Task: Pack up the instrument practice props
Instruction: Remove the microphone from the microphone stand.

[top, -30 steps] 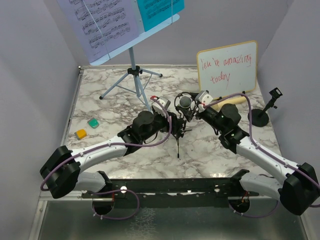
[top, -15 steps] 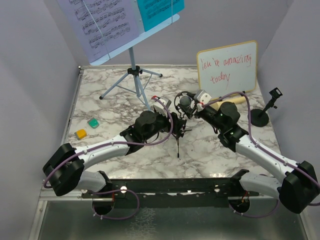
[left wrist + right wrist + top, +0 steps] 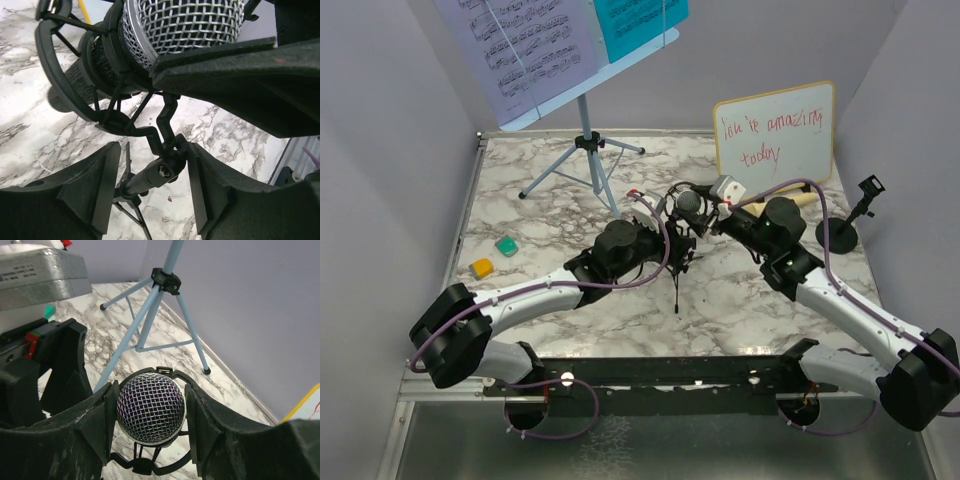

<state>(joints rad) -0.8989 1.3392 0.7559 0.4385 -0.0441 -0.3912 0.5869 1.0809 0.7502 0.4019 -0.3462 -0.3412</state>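
Pressing on both sides of the mesh head, the right gripper's [image 3: 150,410] fingers [image 3: 205,415] grasp the black studio microphone [image 3: 688,203]. The left gripper's [image 3: 155,192] fingers [image 3: 95,185] bracket the jointed stem just under its shock mount, one pad against the joint and the other hard to read, so whether they pinch it cannot be told. The microphone is mid-table over the marble top [image 3: 520,215], its small tripod [image 3: 677,290] beneath it, between the two arms, near the light-blue music rack [image 3: 592,165] and left of the whiteboard [image 3: 775,130].
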